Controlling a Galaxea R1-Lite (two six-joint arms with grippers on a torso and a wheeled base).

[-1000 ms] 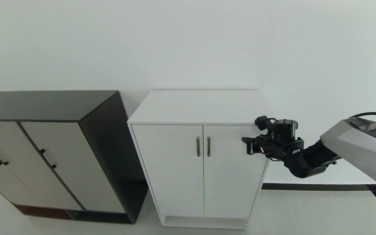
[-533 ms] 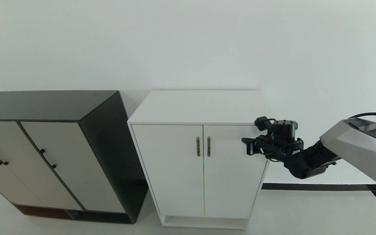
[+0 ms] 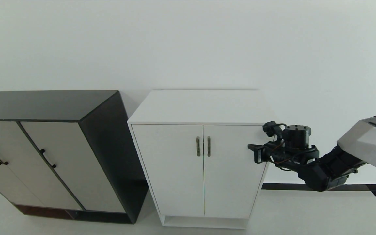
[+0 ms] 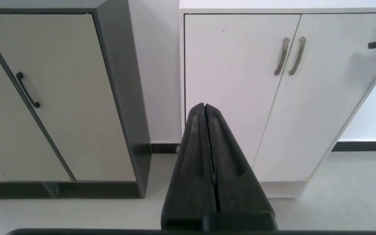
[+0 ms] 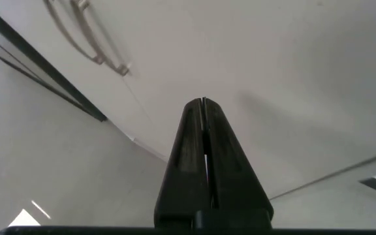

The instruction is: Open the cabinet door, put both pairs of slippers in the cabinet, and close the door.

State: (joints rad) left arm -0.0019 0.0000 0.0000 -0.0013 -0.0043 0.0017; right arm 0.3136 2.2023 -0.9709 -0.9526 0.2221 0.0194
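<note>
In the head view the right gripper (image 3: 256,153) hangs in front of the white cabinet (image 3: 201,107), at the upper hinge-side corner of the right door (image 3: 232,182). The right-door handle (image 3: 208,146) and the left-door handle (image 3: 198,146) stand upright at about the fingers' height, well off to their left. Both doors are shut, and a dark cabinet (image 3: 103,140) stands farther left again. In the left wrist view the left gripper (image 4: 205,111) has its fingers (image 4: 194,156) pressed flat together and holds nothing. The white cabinet (image 4: 240,91) lies ahead of the tips and well apart, with the floor (image 4: 344,183) below them. In the right wrist view the fingers (image 5: 193,156) are likewise closed on nothing, with the door panel just beyond the tips and a handle (image 5: 93,46) off to one side. The door is probably a stiff, light panel that swings on its outer edge. The slim metal bar looks smooth and may slip, so the best hold is likely across its middle, once the fingers have spread, with a pull along the door's arc.
</note>
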